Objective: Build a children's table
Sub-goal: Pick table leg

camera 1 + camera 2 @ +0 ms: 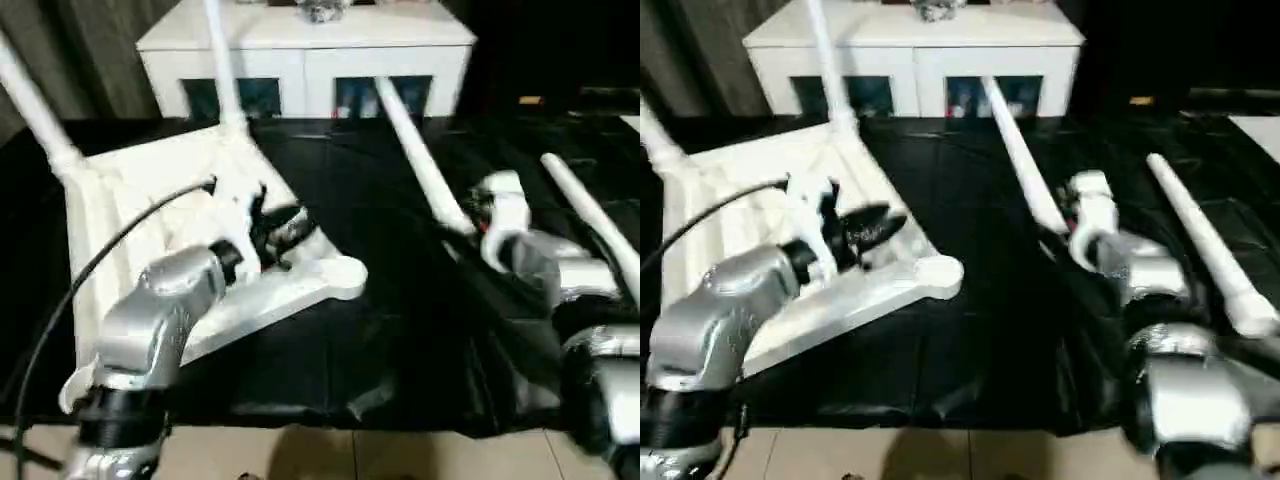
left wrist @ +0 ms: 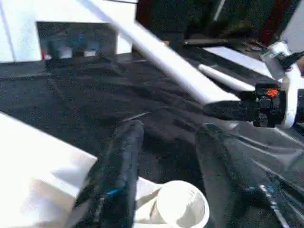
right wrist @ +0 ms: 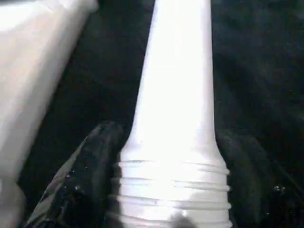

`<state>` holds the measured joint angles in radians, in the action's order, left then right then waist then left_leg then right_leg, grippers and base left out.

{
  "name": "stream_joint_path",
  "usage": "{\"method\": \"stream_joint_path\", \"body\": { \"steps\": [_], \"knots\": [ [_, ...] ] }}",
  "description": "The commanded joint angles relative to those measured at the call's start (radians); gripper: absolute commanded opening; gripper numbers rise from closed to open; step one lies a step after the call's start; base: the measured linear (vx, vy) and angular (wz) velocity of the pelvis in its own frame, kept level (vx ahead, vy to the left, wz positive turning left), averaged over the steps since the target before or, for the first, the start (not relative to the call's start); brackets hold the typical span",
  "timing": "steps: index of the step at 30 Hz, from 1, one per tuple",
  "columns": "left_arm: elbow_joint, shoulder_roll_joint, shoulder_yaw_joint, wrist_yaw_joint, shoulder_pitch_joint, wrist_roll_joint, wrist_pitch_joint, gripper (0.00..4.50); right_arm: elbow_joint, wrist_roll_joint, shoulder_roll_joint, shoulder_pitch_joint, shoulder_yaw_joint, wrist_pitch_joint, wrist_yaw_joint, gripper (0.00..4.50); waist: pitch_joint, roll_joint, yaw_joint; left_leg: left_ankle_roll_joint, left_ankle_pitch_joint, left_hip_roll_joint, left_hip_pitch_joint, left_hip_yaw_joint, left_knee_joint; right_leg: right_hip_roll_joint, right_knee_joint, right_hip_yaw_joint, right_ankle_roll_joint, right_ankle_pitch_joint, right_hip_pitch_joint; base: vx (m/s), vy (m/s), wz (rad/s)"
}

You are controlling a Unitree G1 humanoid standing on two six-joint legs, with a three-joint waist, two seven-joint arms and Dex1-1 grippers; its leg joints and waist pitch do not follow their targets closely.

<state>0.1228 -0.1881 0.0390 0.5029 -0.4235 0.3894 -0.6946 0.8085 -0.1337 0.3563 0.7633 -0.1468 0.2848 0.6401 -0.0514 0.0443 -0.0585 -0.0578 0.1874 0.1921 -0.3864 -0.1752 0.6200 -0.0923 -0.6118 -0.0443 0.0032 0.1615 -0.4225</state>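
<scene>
The white table top (image 1: 120, 190) lies upside down on the left, ribbed side up. Two white legs stand in its far sockets, one at the left corner (image 1: 35, 105) and one at the far corner (image 1: 222, 70). My left gripper (image 1: 298, 228) hovers open just above the empty right-hand corner socket (image 1: 345, 275); the left wrist view shows that socket (image 2: 183, 209) below the spread fingers (image 2: 121, 161). My right gripper (image 1: 468, 225) is shut on the threaded end of a third leg (image 3: 175, 85), which slants up over the black cover. A fourth leg (image 1: 590, 220) lies at the right.
The black-covered work table (image 1: 380, 330) carries everything; its front edge meets a tiled floor (image 1: 400, 455). A white cabinet with glass doors (image 1: 300, 45) stands behind. A black cable (image 1: 100, 260) arcs from my left wrist over the table top.
</scene>
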Motion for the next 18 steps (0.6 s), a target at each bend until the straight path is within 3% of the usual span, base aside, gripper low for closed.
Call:
{"method": "stream_joint_path", "body": {
  "steps": [1, 4, 8, 11, 12, 18],
  "knots": [
    [-0.023, 0.044, 0.048, -0.033, -0.043, 0.060, -0.038, 2.58, -0.195, -0.053, -0.031, -0.073, 0.010, -0.008, 0.016, 2.70, 0.077, -0.022, -0.005, 0.099, 0.109, 0.017, 0.015, -0.008, -0.065, -0.022, 0.056, 0.021, -0.267, 0.108, 0.054, 0.000, 0.000, 0.00],
    [-0.074, 0.131, 0.135, -0.108, -0.102, 0.144, -0.074, 2.76, -0.414, -0.121, -0.076, -0.181, 0.038, 0.038, 0.059, 2.70, 0.079, -0.020, -0.015, 0.100, 0.118, 0.020, 0.016, -0.003, -0.068, -0.024, 0.054, 0.021, -0.267, 0.089, 0.057, 0.000, 0.000, 0.00],
    [-0.133, 0.181, 0.197, -0.153, -0.157, 0.216, -0.100, 3.15, -0.572, -0.178, -0.104, -0.270, 0.075, 0.090, 0.105, 2.70, 0.071, -0.020, -0.020, 0.073, 0.181, 0.018, 0.015, -0.001, -0.077, -0.027, 0.069, 0.021, -0.230, 0.192, 0.057, 0.000, 0.000, 0.00],
    [-0.172, 0.192, 0.208, -0.169, -0.180, 0.221, -0.110, 3.23, -0.677, -0.225, -0.118, -0.317, 0.091, 0.141, 0.113, 2.70, 0.066, -0.019, -0.020, 0.049, 0.214, 0.016, 0.017, -0.002, -0.080, -0.025, 0.084, 0.024, -0.183, 0.276, 0.052, 0.000, 0.000, 0.00],
    [-0.190, 0.198, 0.208, -0.174, -0.189, 0.215, -0.117, 3.51, -0.740, -0.249, -0.124, -0.343, 0.104, 0.172, 0.117, 2.70, 0.065, -0.017, -0.020, 0.044, 0.223, 0.016, 0.017, 0.001, -0.083, -0.025, 0.085, 0.024, -0.169, 0.290, 0.052, 0.000, 0.000, 0.00],
    [-0.203, 0.222, 0.192, -0.184, -0.195, 0.221, -0.130, 3.81, -0.839, -0.265, -0.123, -0.390, 0.143, 0.223, 0.127, 2.70, 0.065, -0.019, -0.019, 0.015, 0.241, 0.018, 0.014, 0.006, -0.088, -0.028, 0.086, 0.024, -0.151, 0.309, 0.051, 0.000, 0.000, 0.00]
  ]
}}
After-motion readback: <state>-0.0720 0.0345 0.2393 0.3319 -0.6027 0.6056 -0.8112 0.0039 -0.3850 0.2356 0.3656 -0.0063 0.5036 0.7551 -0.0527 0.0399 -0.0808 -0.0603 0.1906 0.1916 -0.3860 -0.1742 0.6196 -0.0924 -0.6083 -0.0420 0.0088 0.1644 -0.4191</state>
